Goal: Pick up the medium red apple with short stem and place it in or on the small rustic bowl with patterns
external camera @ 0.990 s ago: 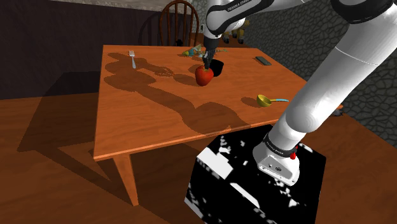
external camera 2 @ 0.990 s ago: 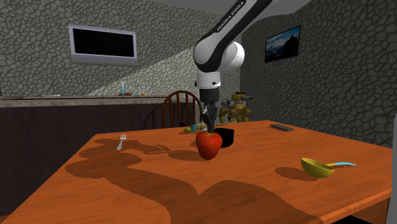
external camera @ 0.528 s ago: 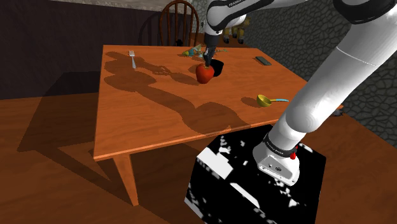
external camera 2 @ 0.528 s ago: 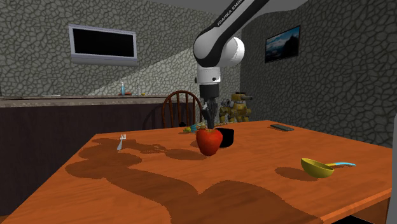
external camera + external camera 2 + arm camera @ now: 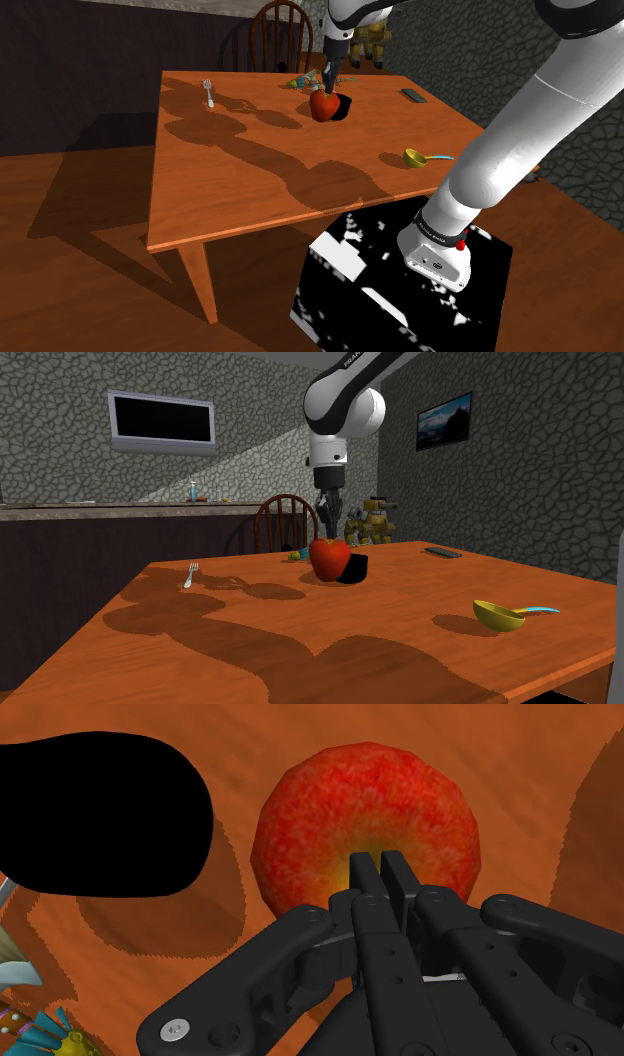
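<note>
- Orange-brown wooden table [image 5: 250, 170] on slanted legs, standing on a brown plank floor [image 5: 80, 270]; broad dark shadows run across its top
- Fork [image 5: 208, 92] lying flat near the far corner at the shoulder view's left, well apart from everything else
- Black bowl [image 5: 343, 106] resting on the top, toward the far edge
- Cluster of small colourful items [image 5: 297, 82] just beyond the bowl; too small to name
- Dark flat rectangular object [image 5: 412, 95] by the edge at the shoulder view's right
- Small yellow scoop [image 5: 415, 157] with a light blue handle, nearer the stand
</note>
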`<action>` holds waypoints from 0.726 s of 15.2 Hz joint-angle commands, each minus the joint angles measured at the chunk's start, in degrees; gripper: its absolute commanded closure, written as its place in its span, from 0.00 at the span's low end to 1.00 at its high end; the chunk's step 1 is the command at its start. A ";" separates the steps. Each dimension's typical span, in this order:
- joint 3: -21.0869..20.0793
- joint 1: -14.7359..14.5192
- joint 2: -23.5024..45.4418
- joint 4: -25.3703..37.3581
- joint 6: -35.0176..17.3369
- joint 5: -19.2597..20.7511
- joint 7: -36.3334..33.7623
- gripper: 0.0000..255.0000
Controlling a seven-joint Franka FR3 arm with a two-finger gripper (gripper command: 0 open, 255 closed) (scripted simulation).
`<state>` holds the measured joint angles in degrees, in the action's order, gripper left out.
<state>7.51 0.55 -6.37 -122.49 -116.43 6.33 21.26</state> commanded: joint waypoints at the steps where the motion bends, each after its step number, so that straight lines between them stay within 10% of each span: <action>1: -0.06 -0.04 -0.50 1.20 1.71 -0.02 0.07 1.00; 11: -0.25 -0.15 -1.89 7.46 9.34 -0.18 0.58 1.00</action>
<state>7.31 0.44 -8.28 -115.82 -107.86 6.19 21.85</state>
